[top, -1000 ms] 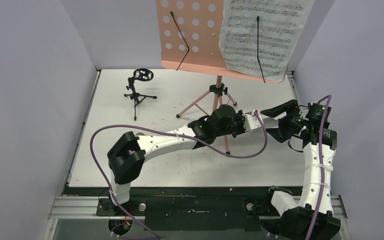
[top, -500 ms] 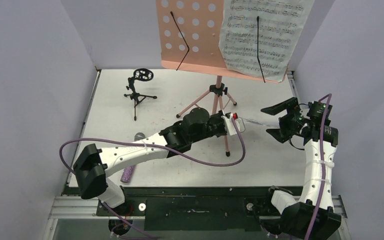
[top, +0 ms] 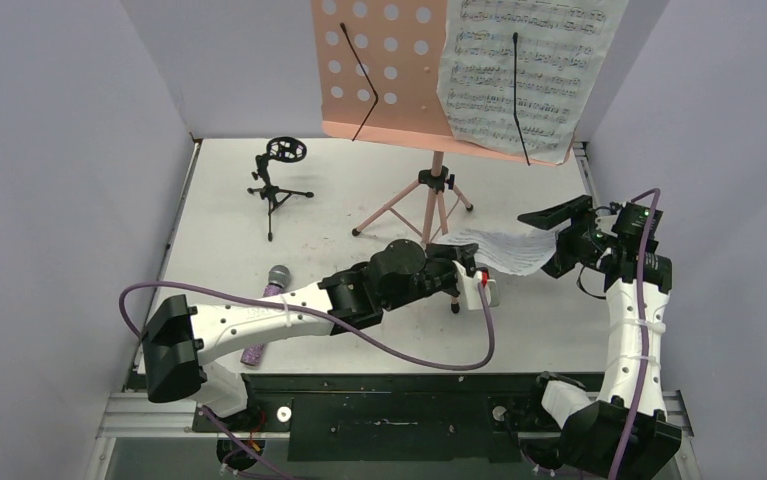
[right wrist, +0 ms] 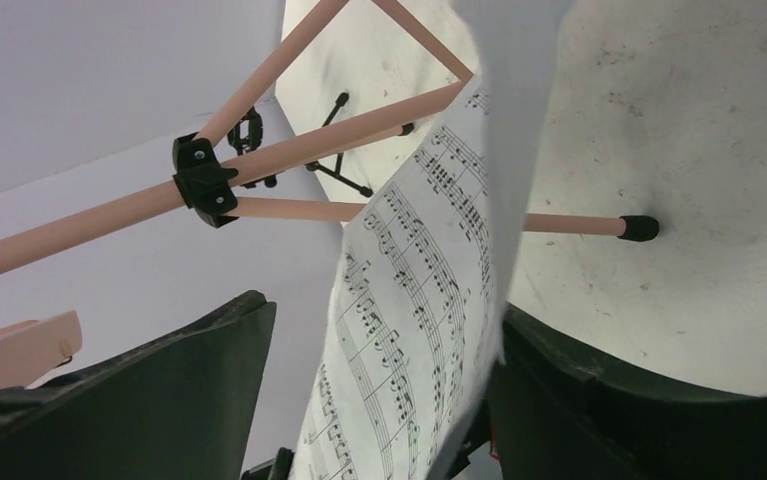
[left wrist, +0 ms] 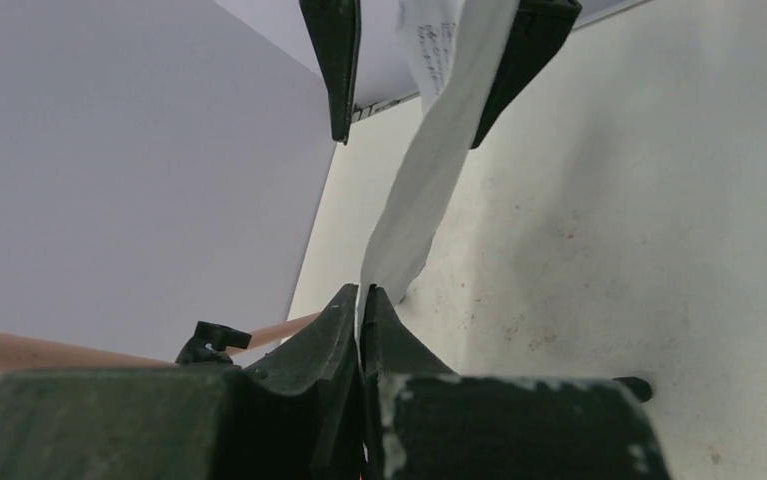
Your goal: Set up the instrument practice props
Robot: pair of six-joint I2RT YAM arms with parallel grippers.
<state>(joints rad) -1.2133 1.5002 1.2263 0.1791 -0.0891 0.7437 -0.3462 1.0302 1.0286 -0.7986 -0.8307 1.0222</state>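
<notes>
Top external view: we see a curled white sheet-music page hanging above the table, one end clenched in the left tool, the other between the parted jaws of the right tool; another printed page rests on the pink music stand.

1. Left arm stretches low toward 2 o'clock, left gripper pinched tight on a sheet-music page.
2. Right arm rises toward 12 o'clock; right gripper faces 9 o'clock, jaws apart, astride that page.
</notes>
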